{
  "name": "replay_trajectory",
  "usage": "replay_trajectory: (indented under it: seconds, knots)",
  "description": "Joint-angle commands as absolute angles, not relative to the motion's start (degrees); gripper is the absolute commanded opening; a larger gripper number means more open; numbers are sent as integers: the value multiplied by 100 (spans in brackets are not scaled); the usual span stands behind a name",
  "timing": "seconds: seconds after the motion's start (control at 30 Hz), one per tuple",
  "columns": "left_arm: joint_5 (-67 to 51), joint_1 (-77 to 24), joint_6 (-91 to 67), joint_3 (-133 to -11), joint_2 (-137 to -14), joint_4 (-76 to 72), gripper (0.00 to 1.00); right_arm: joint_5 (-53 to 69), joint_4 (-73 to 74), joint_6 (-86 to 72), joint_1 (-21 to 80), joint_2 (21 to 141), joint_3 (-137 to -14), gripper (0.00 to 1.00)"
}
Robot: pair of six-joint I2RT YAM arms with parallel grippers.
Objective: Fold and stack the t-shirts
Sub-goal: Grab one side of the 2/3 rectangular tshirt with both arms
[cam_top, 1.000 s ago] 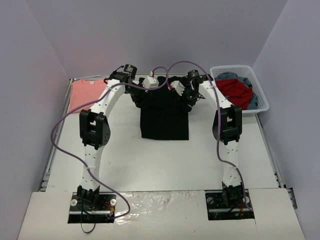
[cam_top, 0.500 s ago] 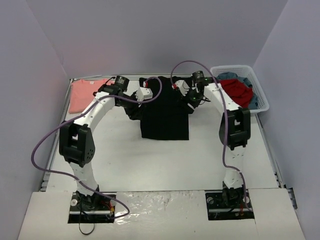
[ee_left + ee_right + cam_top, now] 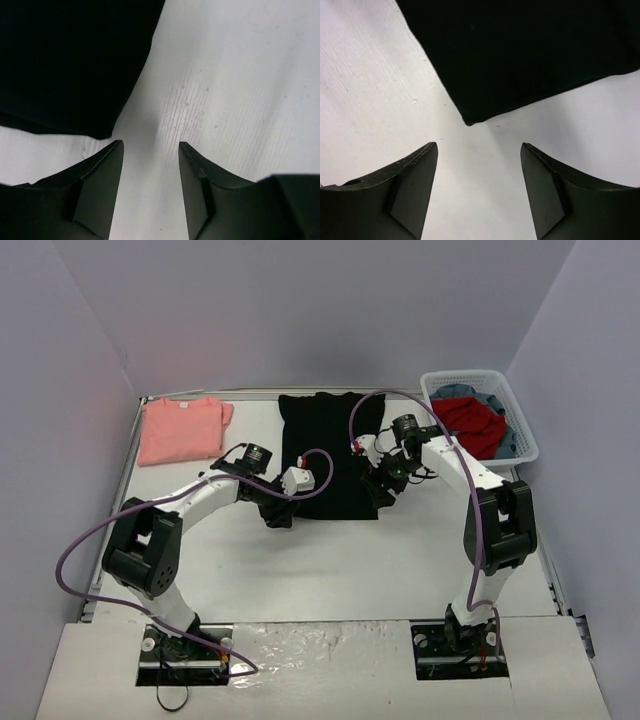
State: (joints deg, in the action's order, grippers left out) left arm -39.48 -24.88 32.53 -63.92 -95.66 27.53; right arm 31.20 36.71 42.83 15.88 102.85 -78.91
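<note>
Looking down from overhead, the black t-shirt lies spread flat mid-table, its collar end toward the far wall. The pink t-shirt sits folded at the far left corner of the table, well apart from the black one. A white basket at the far right holds red and blue clothes. The left gripper is down at the black t-shirt's near-left corner and the right gripper at its near-right edge; jaw state is hard to read from up here.

Left wrist view - the left gripper has its jaws apart at a moderate gap with only bare table between them. The black t-shirt fills the upper left, its hem corner just ahead of one finger, not gripped.

Right wrist view - the right gripper has its jaws wide and holds nothing. A corner of the black t-shirt points at the gap, just ahead of the tips.
</note>
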Motion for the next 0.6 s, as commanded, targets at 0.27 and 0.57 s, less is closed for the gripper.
replay_trajectory:
  seconds: [0.27,0.57]
  knots:
    - [-3411,-2786,3305,-6451,-9623,1960,46,3261,3533,4043,1652,10002,-7532,63]
    - [-2901,-2786,3331,-6662,-9931,2285,46,3120,3542,4017,1652,10081,-7646,64]
